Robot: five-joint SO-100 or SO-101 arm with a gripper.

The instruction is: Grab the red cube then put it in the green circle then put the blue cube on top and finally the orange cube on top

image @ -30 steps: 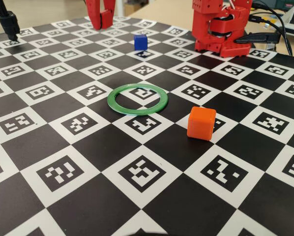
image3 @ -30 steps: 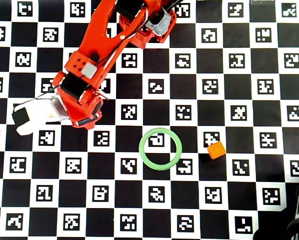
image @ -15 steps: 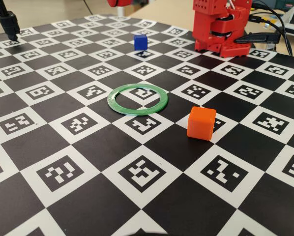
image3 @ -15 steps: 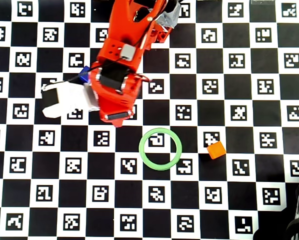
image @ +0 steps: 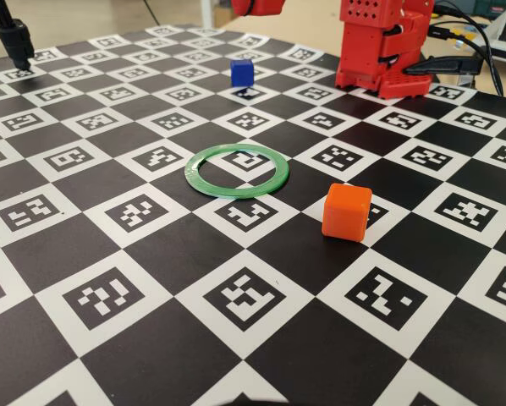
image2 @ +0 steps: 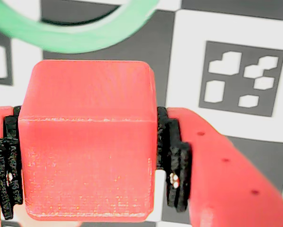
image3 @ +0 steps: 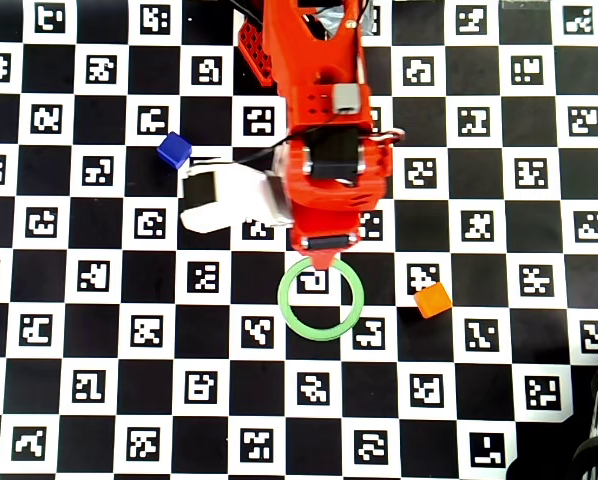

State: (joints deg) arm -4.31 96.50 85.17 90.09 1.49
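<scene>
Red cube (image2: pixel 87 142) is sitting clamped between the two fingers (image2: pixel 177 175) of the gripper (image2: pixel 87 179) in the wrist view, filling most of that frame, with black pads pressing on both side faces. Just beyond it, an arc of the green circle (image2: pixel 80 35) is showing on the checkered tabletop (image2: pixel 236 28). In the fixed view, going from near to far, the orange cube (image: pixel 347 212) is resting nearest, the empty green circle (image: pixel 237 170) is lying behind and to its left, and the blue cube (image: pixel 241 71) is standing farthest back. In the overhead view, the arm (image3: pixel 324 150) is reaching down over the ring's upper edge.
</scene>
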